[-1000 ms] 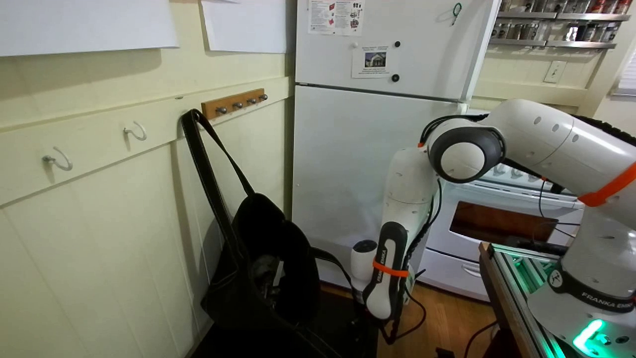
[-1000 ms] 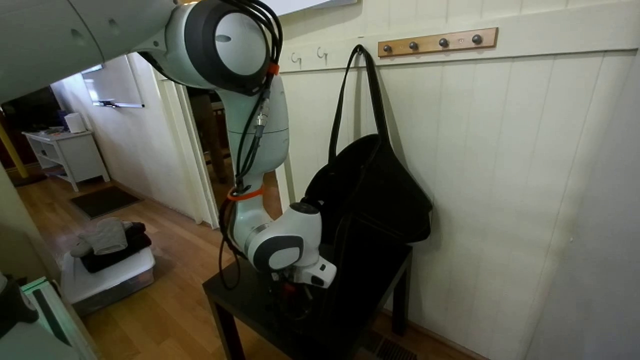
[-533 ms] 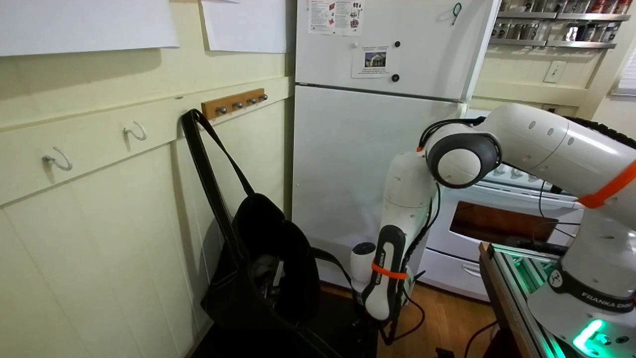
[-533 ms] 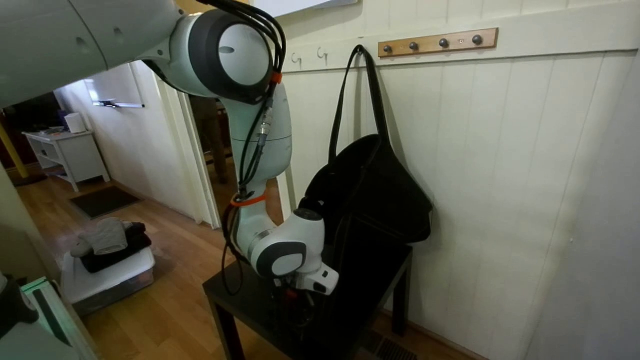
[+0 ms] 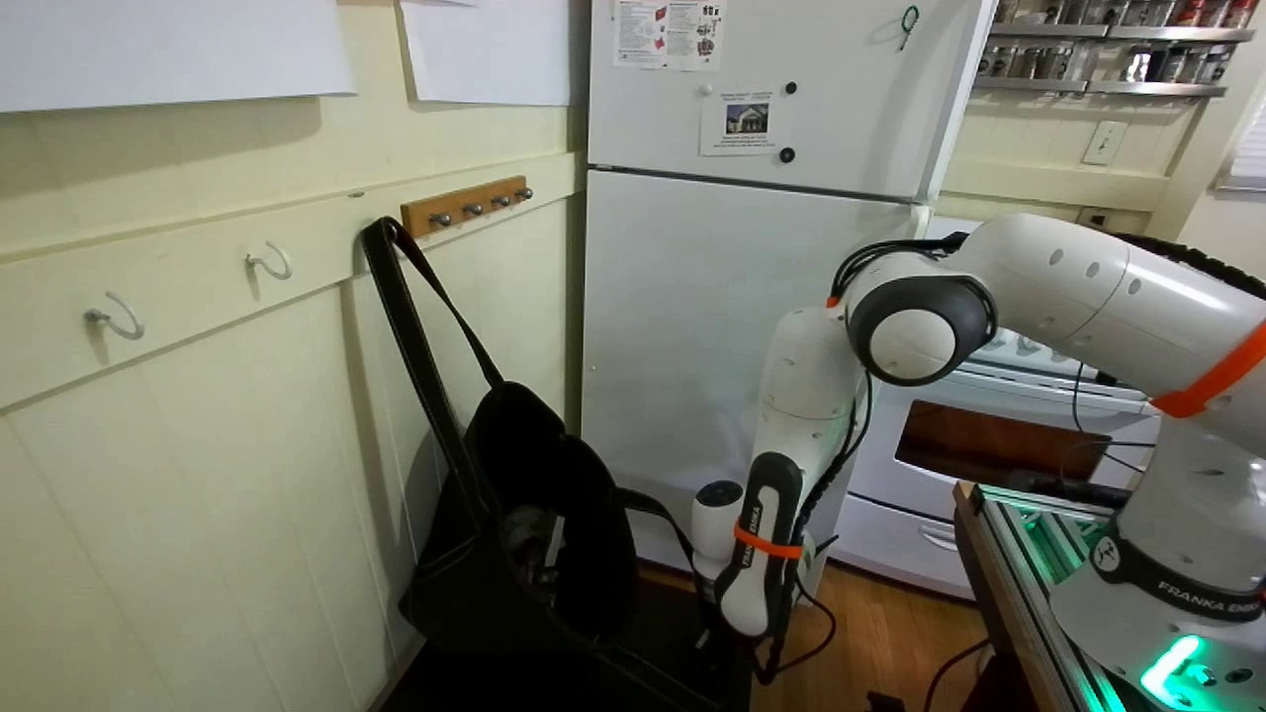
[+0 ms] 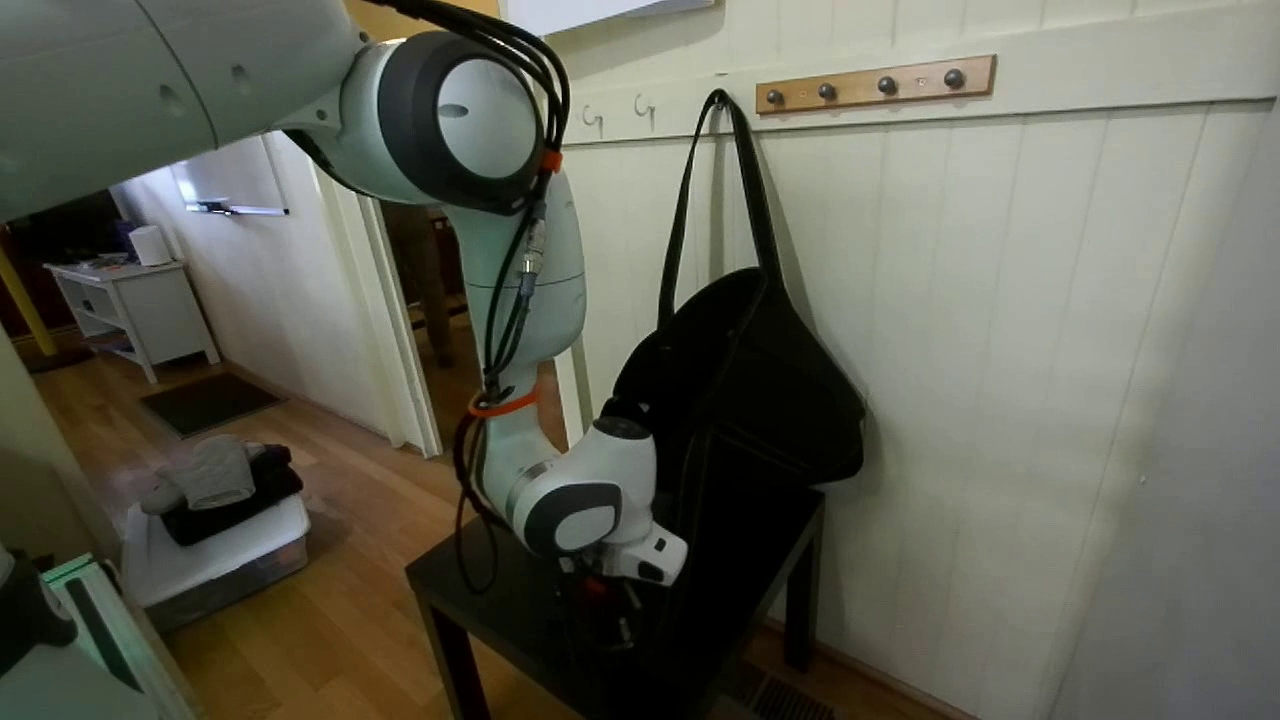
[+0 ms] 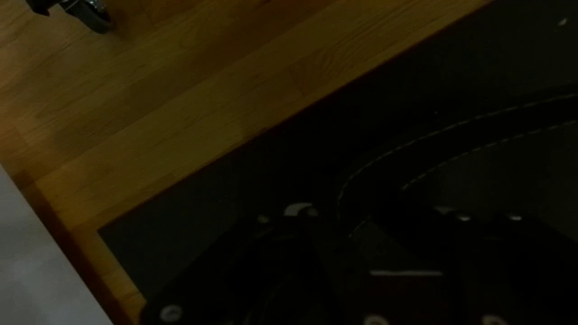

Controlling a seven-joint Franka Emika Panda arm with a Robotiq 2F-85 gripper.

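Note:
My gripper (image 7: 356,210) points down low over the black table (image 7: 189,225). In the wrist view a black strap (image 7: 487,131) with pale stitching runs in from the right and bends at the jaws, passing between the dark fingers. It is too dark to tell whether they press on it. The strap belongs to a large black bag (image 5: 475,583), which gapes open with some grey contents inside. Its upper handle (image 6: 745,180) hangs from a wall hook. The bag leans against the wall above the table, and in an exterior view the gripper (image 6: 610,630) is beside it, blurred against black.
A wooden knob rack (image 5: 465,206) and white wall hooks (image 5: 267,262) line the wall. The white fridge (image 5: 692,326) stands behind the arm. A lidded storage box (image 6: 220,560) with cloths is on the wooden floor (image 7: 135,113). A caster (image 7: 92,16) shows at the corner.
The arm has sunk somewhat, and the wrist has shifted a little toward the bag. The low strap near the gripper has shifted, and the bag's rim has moved slightly.

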